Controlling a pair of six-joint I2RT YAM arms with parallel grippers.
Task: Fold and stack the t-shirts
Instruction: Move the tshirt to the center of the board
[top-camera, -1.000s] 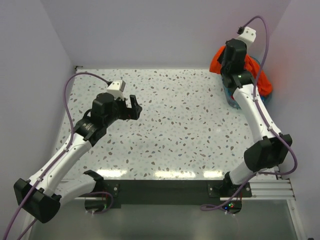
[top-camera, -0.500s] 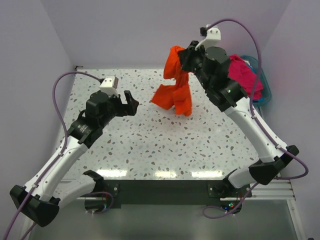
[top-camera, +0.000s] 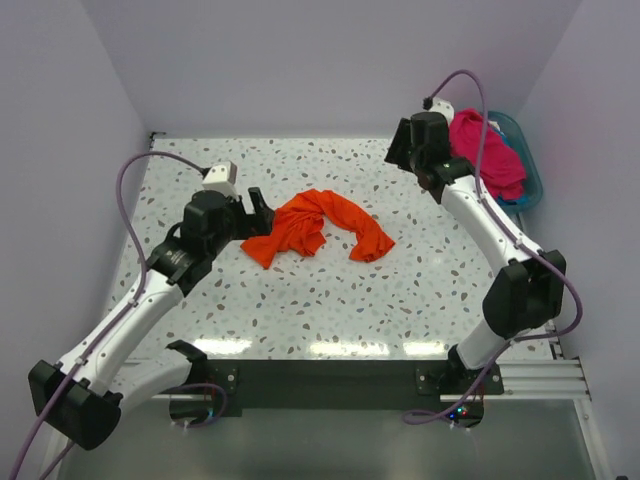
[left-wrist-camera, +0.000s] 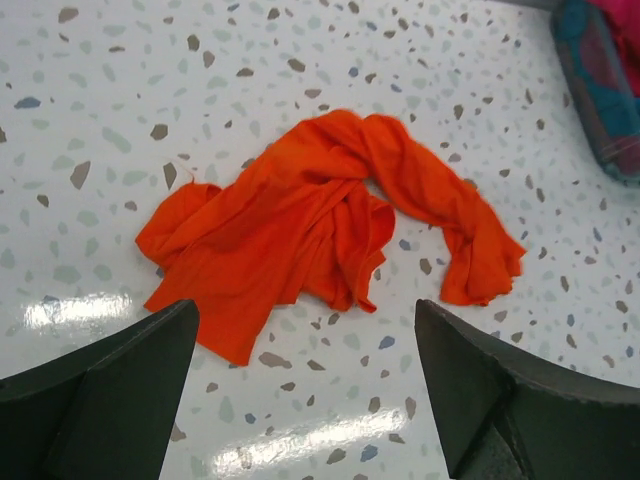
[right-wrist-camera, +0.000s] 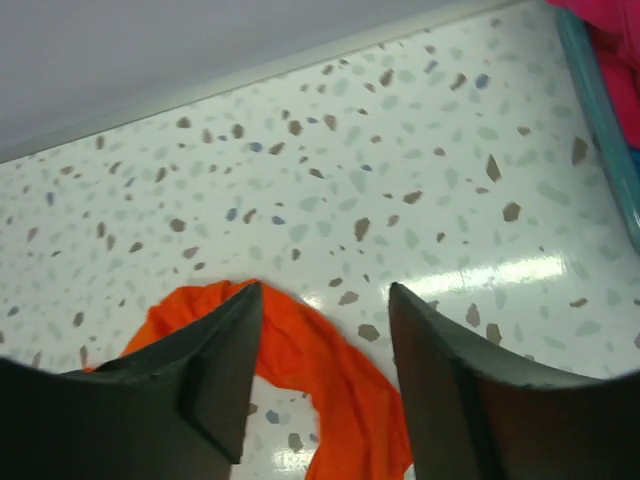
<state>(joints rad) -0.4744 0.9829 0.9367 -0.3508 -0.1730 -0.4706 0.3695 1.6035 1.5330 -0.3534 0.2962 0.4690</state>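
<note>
A bright orange t-shirt (top-camera: 315, 228) lies crumpled in a loose arc at the middle of the table, also seen in the left wrist view (left-wrist-camera: 320, 210) and the right wrist view (right-wrist-camera: 340, 385). My left gripper (top-camera: 258, 212) is open just left of it, its jaws (left-wrist-camera: 305, 310) wide apart over the shirt's near edge, holding nothing. My right gripper (top-camera: 397, 152) hovers open at the back right, above and apart from the shirt, its jaws (right-wrist-camera: 325, 290) holding nothing. A magenta-pink t-shirt (top-camera: 485, 150) is heaped in the basket.
The teal plastic basket (top-camera: 531, 170) stands at the table's back right corner, close behind the right arm, and shows in the left wrist view (left-wrist-camera: 600, 95) and the right wrist view (right-wrist-camera: 600, 110). Walls enclose the table at the back and on both sides.
My right gripper lifted the orange t-shirt out of the basket, swung it over the table and opened. The shirt now lies on the table. My left gripper shifted slightly toward it.
</note>
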